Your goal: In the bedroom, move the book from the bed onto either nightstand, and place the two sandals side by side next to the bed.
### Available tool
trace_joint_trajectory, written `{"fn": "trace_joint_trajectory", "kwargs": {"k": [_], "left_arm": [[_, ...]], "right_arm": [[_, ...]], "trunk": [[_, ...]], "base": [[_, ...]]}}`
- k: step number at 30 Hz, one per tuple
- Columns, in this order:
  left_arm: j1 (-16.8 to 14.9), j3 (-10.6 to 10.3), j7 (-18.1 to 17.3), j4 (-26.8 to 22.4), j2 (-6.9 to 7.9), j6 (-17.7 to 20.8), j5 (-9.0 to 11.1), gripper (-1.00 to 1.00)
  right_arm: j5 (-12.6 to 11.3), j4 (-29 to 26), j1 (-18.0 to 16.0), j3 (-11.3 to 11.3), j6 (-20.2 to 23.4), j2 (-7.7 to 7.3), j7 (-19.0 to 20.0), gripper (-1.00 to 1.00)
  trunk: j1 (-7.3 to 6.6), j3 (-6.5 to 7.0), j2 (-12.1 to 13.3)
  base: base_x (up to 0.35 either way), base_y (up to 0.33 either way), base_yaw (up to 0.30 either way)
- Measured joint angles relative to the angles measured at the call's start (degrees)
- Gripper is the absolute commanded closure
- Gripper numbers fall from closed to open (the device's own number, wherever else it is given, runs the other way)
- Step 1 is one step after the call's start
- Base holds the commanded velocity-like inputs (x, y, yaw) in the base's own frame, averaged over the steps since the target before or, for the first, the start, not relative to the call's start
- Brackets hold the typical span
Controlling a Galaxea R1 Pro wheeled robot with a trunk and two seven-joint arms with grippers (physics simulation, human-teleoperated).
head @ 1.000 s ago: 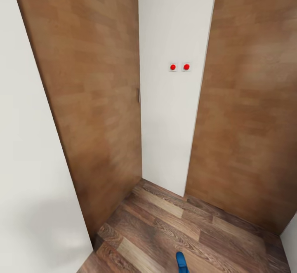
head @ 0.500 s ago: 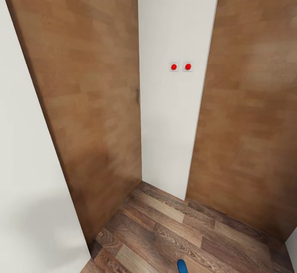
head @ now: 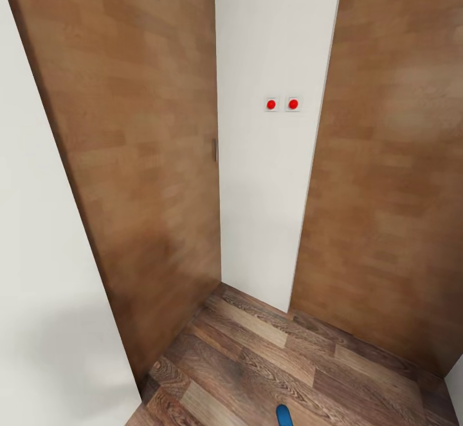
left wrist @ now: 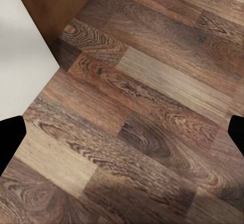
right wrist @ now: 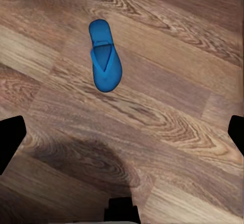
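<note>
One bright blue sandal (right wrist: pixel 104 56) lies flat on the wood-plank floor, some way ahead of my right gripper (right wrist: pixel 122 137), which is open and empty with its dark fingertips (right wrist: pixel 10 141) far apart. The tip of the same sandal (head: pixel 282 415) shows at the bottom edge of the head view. My left gripper (left wrist: pixel 122 137) hangs open over bare floor, with nothing between its fingertips (left wrist: pixel 9 144). The book, the bed and the nightstand are out of view.
I face a corner: a brown wooden door (head: pixel 135 156) on the left, another wooden panel (head: pixel 392 175) on the right, and a white wall strip (head: pixel 270 188) with two red switches (head: pixel 282 104) between them. A white wall (head: pixel 45 297) stands close on my left.
The whole head view shifted slightly a second ago, so the camera moved; the sandal slid lower in the frame. In the last half second nothing has visibly changed.
</note>
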Motion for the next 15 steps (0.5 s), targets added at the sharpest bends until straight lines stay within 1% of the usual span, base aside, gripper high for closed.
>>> {"fn": "trace_joint_trajectory", "kwargs": {"k": [1, 2, 3, 5, 6, 8, 9, 11, 12, 14, 15], "left_arm": [[0.0, 0.0, 0.0, 0.0, -0.01, 0.0, 0.0, -1.0], [0.0, 0.0, 0.0, 0.0, -0.01, 0.0, 0.0, -1.0], [0.0, 0.0, -0.1, 0.0, -0.02, 0.0, 0.0, -1.0], [0.0, 0.0, -0.1, 0.0, -0.04, -0.1, 0.0, -1.0], [0.0, 0.0, -0.1, 0.0, -0.05, -0.1, 0.0, -1.0], [0.0, 0.0, -0.2, 0.0, -0.05, -0.2, 0.0, -1.0], [0.0, 0.0, -0.2, 0.0, -0.05, -0.2, 0.0, -1.0], [0.0, 0.0, -0.2, 0.0, -0.06, -0.3, 0.0, -1.0], [0.0, -0.1, -0.2, 0.0, -0.06, -0.3, 0.0, -1.0], [0.0, -0.1, -0.2, 0.0, -0.06, -0.3, 0.0, -1.0], [0.0, -0.1, -0.2, 0.0, -0.06, -0.3, 0.0, -1.0]], "right_arm": [[0.0, -0.8, -0.7, 0.0, 1.2, 0.0, 0.0, -1.0], [0.0, -2.3, -2.4, 0.0, 4.4, -0.01, 0.0, -1.0], [-0.1, -2.9, -3.6, 0.0, 6.3, -0.01, 0.0, -1.0], [-0.2, -4.3, -8.7, 0.0, 15.6, -0.05, 0.1, -1.0], [-0.1, -4.5, -9.9, 0.0, 18.0, -0.04, 0.1, -1.0], [0.0, -5.2, -14.5, 0.0, 25.4, -0.06, 0.1, -1.0], [0.0, -5.4, -15.5, 0.0, 26.7, -0.09, 0.2, -1.0], [0.1, -7.3, -19.7, 0.0, 30.3, -0.16, 0.4, -1.0], [0.1, -8.4, -21.2, 0.0, 31.9, -0.16, 0.4, -1.0], [0.2, -10.4, -22.7, 0.0, 36.0, -0.13, 0.4, -1.0], [0.2, -11.0, -22.9, 0.0, 37.4, -0.12, 0.4, -1.0]], "trunk": [[0.0, 0.0, 0.0], [0.0, 0.01, 0.0], [0.0, 0.0, 0.0], [0.0, 0.01, 0.0], [0.0, 0.0, 0.0], [0.0, 0.01, 0.0], [0.0, 0.0, 0.0], [0.0, 0.01, 0.0], [0.0, 0.01, 0.0], [0.0, 0.0, 0.0], [0.0, 0.0, 0.0]], "base": [[0.0, 0.0, 0.0], [0.0, 0.0, 0.0], [0.0, 0.0, 0.0], [0.0, 0.0, 0.0], [0.0, 0.0, 0.0], [0.0, 0.0, 0.0], [0.0, 0.0, 0.0], [0.0, 0.0, 0.0], [0.0, 0.0, 0.0], [0.0, 0.0, 0.0], [0.0, 0.0, 0.0]]}}
